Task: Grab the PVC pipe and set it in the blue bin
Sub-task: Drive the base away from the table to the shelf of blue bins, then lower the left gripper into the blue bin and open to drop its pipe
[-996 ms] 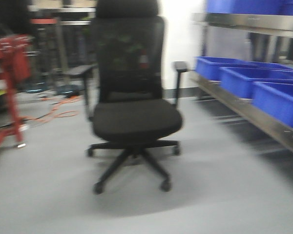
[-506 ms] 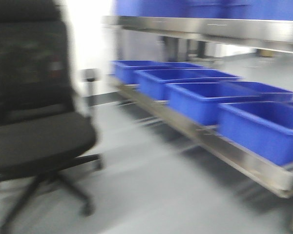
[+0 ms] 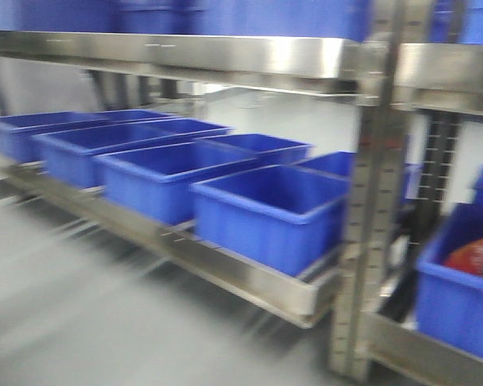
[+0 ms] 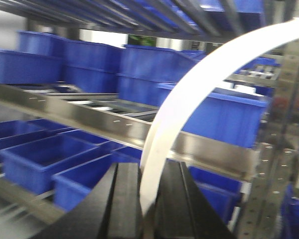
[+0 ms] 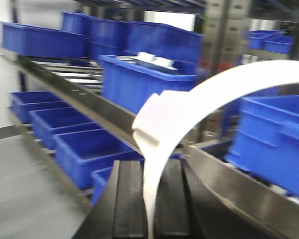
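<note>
Steel shelving (image 3: 249, 277), blue bins (image 3: 266, 213) — left pincer (image 4: 148, 172) clamped on PVC pipe (image 4: 189, 94); right pincer (image 5: 150, 169) clamped on white strap (image 5: 189, 104).

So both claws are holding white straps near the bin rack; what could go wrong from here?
1. The left claw pinches only one end of its white PVC strap, and the right claw likewise its second strap; the long arcs could twist or slip out.
2. Those arcs reach well past the claws and might snag the steel rack upright on approach.
3. The far-right blue bin already holds something red, so dropping there may be wrong.
</note>
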